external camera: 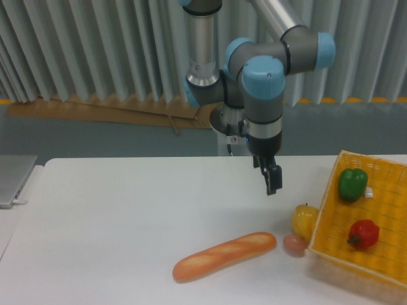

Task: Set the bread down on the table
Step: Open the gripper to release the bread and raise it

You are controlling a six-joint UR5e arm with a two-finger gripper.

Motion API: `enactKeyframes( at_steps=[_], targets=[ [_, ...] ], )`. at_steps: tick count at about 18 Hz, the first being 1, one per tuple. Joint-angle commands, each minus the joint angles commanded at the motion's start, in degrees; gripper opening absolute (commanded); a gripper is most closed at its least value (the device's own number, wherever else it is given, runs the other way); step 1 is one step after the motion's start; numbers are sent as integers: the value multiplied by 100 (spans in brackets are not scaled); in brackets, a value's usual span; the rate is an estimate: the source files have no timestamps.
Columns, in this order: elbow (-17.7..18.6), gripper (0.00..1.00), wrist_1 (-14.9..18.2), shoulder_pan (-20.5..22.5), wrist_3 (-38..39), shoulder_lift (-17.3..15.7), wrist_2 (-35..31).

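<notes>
The bread (225, 256), a long golden-brown baguette, lies flat on the white table (114, 216) near the front, its right end close to a small brown egg-like item (294, 244). My gripper (269, 178) hangs in the air above and to the right of the bread, well clear of it. It is open and nothing sits between its fingers.
A yellow fruit (304, 219) rests against the left wall of the yellow woven basket (331, 210) at the right. Inside the basket are a green pepper (352, 184) and a red pepper (363, 234). A grey laptop (14, 178) sits off the table's left edge.
</notes>
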State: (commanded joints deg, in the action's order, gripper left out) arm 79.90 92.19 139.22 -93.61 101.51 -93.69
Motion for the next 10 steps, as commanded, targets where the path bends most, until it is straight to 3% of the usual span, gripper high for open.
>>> enactKeyframes(
  at_steps=[10],
  targets=[
    [70,100,-34,-26,-17,-167,88]
  ],
)
